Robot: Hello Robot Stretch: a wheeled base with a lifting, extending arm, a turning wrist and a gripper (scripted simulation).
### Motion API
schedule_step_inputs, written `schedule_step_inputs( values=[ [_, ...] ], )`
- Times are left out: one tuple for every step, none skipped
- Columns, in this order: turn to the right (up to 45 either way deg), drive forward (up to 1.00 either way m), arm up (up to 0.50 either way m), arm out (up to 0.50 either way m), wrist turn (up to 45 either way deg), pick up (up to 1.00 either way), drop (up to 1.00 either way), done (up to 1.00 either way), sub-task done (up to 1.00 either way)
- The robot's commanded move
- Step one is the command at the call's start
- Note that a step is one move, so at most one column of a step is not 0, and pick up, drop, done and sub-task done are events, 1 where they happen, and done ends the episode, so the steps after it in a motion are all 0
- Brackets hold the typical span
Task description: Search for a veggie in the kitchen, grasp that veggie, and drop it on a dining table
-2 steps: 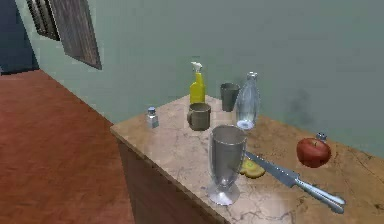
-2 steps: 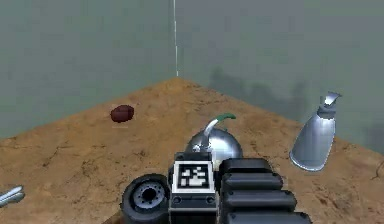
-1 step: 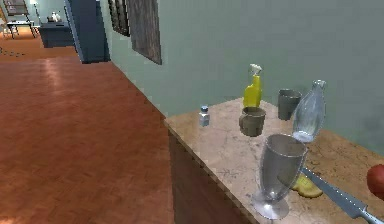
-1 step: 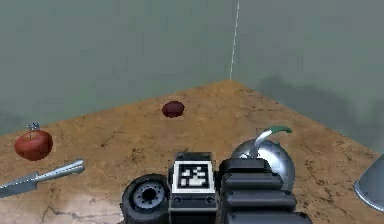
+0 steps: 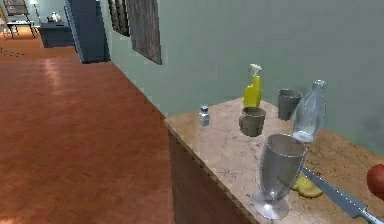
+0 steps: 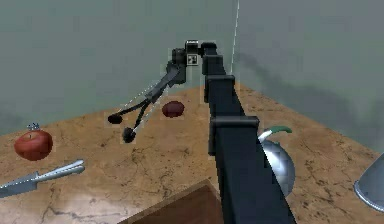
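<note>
Nearest the camera in the arm side view, the arm (image 6: 240, 150) rises as a dark square bar from the bottom edge and reaches out over a speckled brown countertop (image 6: 120, 165). A small reddish-brown oval (image 6: 173, 108), perhaps the veggie, lies on the counter near the grey wall, just to the right of the gripper (image 6: 122, 126). The thin fingers (image 6: 150, 98) slant down and left past it, and whether they touch it cannot be told. The gripper holds nothing.

Well to the left sits a red tomato (image 6: 33, 143) with a dark stem, and below it a knife (image 6: 40, 178) lies flat. A metal kettle (image 6: 278, 165) stands right of the arm.

In the forward view, a wine glass (image 5: 278, 175) stands at the counter's near end. Behind it are a clear bottle (image 5: 310, 112), a grey cup (image 5: 288, 104), a yellow spray bottle (image 5: 253, 88), a brown mug (image 5: 252, 122) and a small shaker (image 5: 204, 116).
</note>
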Motion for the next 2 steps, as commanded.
schedule_step_inputs(
  values=[
    [0.0, 0.00, 0.00, 0.00, 45.0, 0.00, 0.00, 0.00, 0.00],
    [0.0, 0.00, 0.00, 0.00, 45.0, 0.00, 0.00, 0.00, 0.00]
  ],
)
